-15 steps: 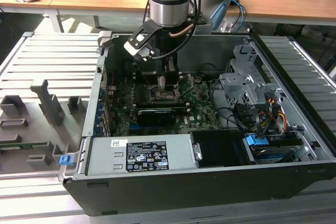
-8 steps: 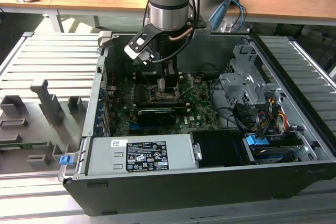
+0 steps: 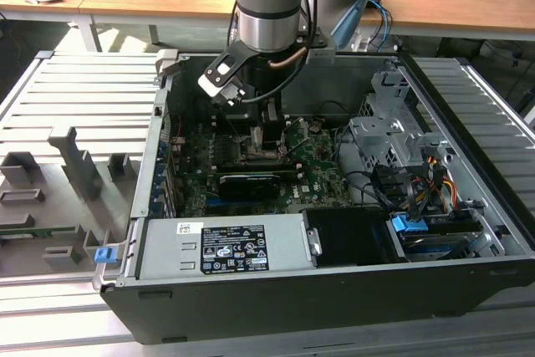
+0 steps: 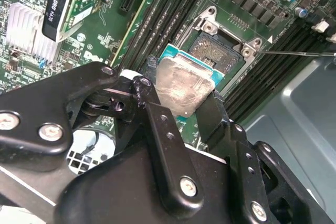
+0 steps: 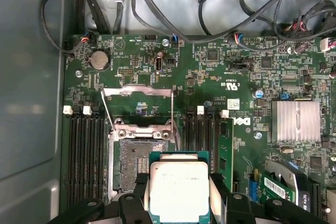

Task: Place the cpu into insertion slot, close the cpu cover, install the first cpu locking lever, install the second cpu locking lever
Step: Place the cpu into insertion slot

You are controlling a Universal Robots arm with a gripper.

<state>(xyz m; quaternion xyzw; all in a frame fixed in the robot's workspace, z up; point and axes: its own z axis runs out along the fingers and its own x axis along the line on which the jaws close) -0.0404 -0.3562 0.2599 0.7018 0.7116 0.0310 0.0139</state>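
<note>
Silvery-grey metal tops the cpu (image 4: 181,90), which sits clamped between the two black fingers (image 4: 163,124) of the gripper (image 4: 181,97). The fingers are closed in just to the chip's width and press on its opposite edges. In the first wrist view the cpu (image 5: 179,190) hangs in the gripper (image 5: 179,195) above the green board (image 5: 210,77), overlapping one corner of the insertion slot (image 5: 134,163) but not seated in it. Most of the slot's dark centre lies bare.

The slot (image 4: 218,51) sits between two banks of long black memory slots (image 5: 84,156), near the middle of the board. The cpu cover (image 5: 137,91) stands swung up on the side of the slot away from the chip, leaving the socket open. A finned silver heatsink (image 5: 296,120) sits well apart on the board.

In the exterior view the arm reaches down into the open computer case (image 3: 251,307), with the gripper (image 3: 266,127) low over the board's centre, beside a long black card (image 3: 249,183).
</note>
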